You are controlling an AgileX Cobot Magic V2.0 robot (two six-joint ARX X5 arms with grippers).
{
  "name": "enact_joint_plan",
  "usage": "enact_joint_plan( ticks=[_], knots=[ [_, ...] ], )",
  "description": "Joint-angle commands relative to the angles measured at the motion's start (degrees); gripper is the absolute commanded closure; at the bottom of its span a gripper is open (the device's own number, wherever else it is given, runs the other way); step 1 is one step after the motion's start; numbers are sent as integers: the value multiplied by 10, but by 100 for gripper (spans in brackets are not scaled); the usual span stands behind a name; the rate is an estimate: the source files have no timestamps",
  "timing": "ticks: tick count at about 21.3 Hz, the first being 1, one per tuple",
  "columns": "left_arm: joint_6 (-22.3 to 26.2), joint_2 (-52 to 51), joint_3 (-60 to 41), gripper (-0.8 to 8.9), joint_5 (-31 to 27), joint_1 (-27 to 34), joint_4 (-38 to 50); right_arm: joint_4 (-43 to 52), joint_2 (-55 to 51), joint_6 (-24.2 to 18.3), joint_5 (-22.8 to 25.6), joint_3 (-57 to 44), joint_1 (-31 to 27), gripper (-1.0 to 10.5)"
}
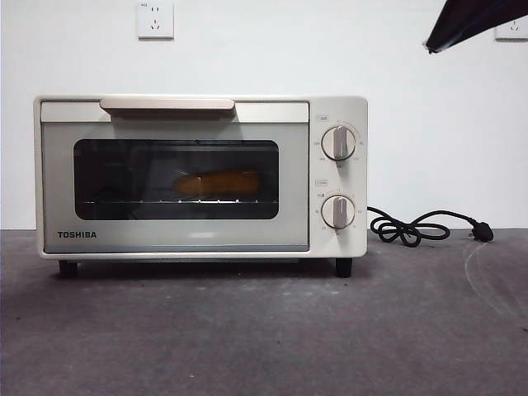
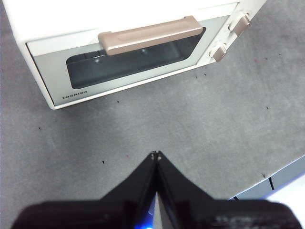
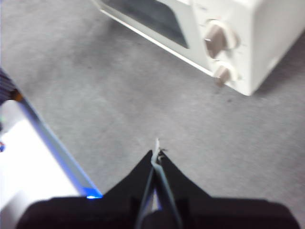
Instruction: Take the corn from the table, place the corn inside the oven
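While the oven (image 1: 200, 176) is sitting on the table (image 1: 264, 330) with its door shut, we are seeing the corn (image 1: 219, 182) lying inside it, on the wire rack behind the dark glass, a little right of the window's middle. It is showing only as a dim orange shape through the glass, so we cannot make out which way its stub end is pointing. Nothing is touching the bar handle (image 1: 167, 104) along the top of the door, and the two knobs (image 1: 338, 143) are sitting one above the other on the right panel. To the right of the oven, the black cord (image 1: 412, 228) is lying coiled on the table, its plug at the far right.

We are holding the left gripper (image 2: 156, 154) over bare table on the near side of the oven, well apart from the door, jaws pressed together with nothing between them. We are keeping the right gripper (image 3: 157, 151) likewise over bare table, near the oven's knob end, its jaws closed and empty. One dark arm tip (image 1: 474, 23) is showing at the top right corner of the front view.
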Motion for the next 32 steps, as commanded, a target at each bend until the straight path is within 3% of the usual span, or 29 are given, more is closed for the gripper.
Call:
enact_joint_plan(
  ticks=[1, 7, 11, 13, 16, 18, 24, 28, 32],
  knots=[
    [-6, 13, 0, 817, -2, -1, 8, 12, 2, -4, 26, 1, 0, 958],
    [-6, 67, 0, 817, -2, -1, 11, 79, 2, -4, 115, 1, 0, 958],
    [18, 24, 0, 817, 1, 53, 55, 137, 2, -4, 164, 1, 0, 957],
    [-16, -28, -1, 817, 3, 107, 150, 163, 2, -4, 184, 1, 0, 946],
    [-79, -116, -41, 817, 3, 183, 362, 183, 2, -4, 203, 1, 0, 946],
    [-74, -174, -113, 817, 7, 201, 497, 190, 2, -4, 204, 1, 0, 946],
    [-27, -315, -367, 817, 34, 212, 785, 193, 2, -4, 204, 1, 0, 946],
    [-10, -389, -517, 817, 29, 216, 884, 193, 2, -4, 204, 1, 0, 946],
    [-2, -430, -606, 817, 28, 219, 887, 193, 2, -4, 205, 1, 0, 946]
  ],
)
